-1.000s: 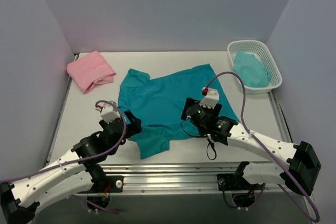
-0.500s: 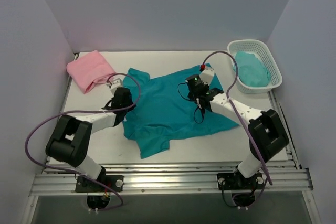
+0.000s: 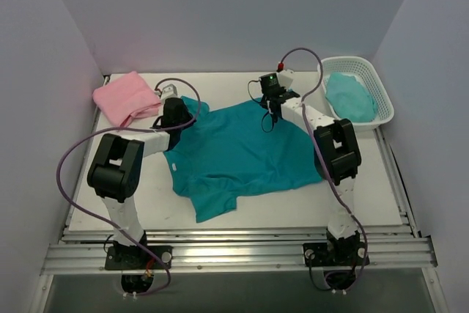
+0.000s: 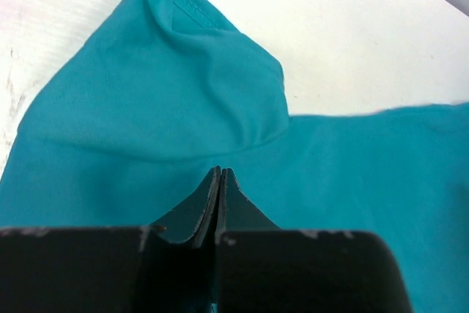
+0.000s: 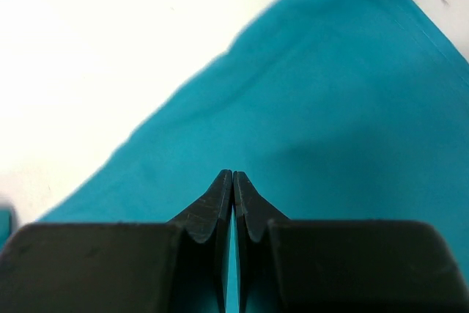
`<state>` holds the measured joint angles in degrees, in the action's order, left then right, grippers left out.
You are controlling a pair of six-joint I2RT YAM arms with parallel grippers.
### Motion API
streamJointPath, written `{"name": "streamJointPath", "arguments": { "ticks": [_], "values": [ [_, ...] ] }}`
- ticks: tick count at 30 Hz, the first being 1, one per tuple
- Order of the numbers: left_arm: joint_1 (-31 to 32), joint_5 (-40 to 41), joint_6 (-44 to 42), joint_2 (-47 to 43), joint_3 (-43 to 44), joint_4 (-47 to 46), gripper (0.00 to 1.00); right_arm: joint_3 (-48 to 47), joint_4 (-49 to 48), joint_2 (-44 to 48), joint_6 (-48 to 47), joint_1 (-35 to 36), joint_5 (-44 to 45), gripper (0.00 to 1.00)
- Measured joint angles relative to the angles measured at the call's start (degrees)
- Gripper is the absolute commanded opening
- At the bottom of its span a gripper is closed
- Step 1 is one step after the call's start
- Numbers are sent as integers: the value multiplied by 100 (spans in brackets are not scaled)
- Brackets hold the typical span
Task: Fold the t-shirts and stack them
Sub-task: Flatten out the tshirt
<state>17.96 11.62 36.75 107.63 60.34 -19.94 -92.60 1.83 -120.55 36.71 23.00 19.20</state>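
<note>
Left wrist view: my left gripper [image 4: 220, 173] is closed, tips on the teal t-shirt [image 4: 139, 108] by its sleeve; in the right wrist view, my right gripper [image 5: 232, 176], closed too, sits near its edge.

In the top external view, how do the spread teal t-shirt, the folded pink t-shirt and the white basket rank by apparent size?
1. spread teal t-shirt, clearly the largest.
2. white basket.
3. folded pink t-shirt.
</note>
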Motion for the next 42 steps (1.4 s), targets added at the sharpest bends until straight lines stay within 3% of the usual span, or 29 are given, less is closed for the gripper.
{"name": "streamJointPath", "arguments": {
  "ticks": [9,17,25,26,28,29,30,35,38,40,41,42],
  "values": [
    [-417,-372,50,1209,1032,356,2,-1351,7,-1585,-70,-686,-791,0],
    [-636,-894,208,2391,2973,1150,2,-2006,-111,-2072,92,-1174,-1316,0],
    [-789,-1687,90,4621,7272,3368,2,-1631,-627,-1974,323,-1322,-1692,0],
    [-793,-1753,68,4872,7761,3578,3,-1425,-774,-1886,365,-1325,-1716,1],
    [-809,-1899,33,5362,8703,3971,5,-975,-986,-1635,422,-1333,-1755,14],
    [-813,-1978,28,5480,8905,4011,8,-743,-1069,-1493,446,-1333,-1775,26],
    [-822,-2061,39,5549,8977,3993,9,-562,-1097,-1364,461,-1333,-1788,30],
    [-898,-2422,59,5713,9064,3639,23,83,-1088,-807,426,-1327,-1733,33],
    [-953,-2702,96,5965,9381,3263,66,275,-1062,-538,396,-1314,-1661,33],
    [-986,-2848,160,5947,9296,2896,73,374,-1062,-343,363,-1272,-1615,33],
    [-999,-2863,186,5877,9171,2680,84,415,-1067,-247,348,-1259,-1587,33],
    [-1016,-2889,173,5764,8931,2503,87,468,-1078,-144,323,-1239,-1534,33]
  ]
}}
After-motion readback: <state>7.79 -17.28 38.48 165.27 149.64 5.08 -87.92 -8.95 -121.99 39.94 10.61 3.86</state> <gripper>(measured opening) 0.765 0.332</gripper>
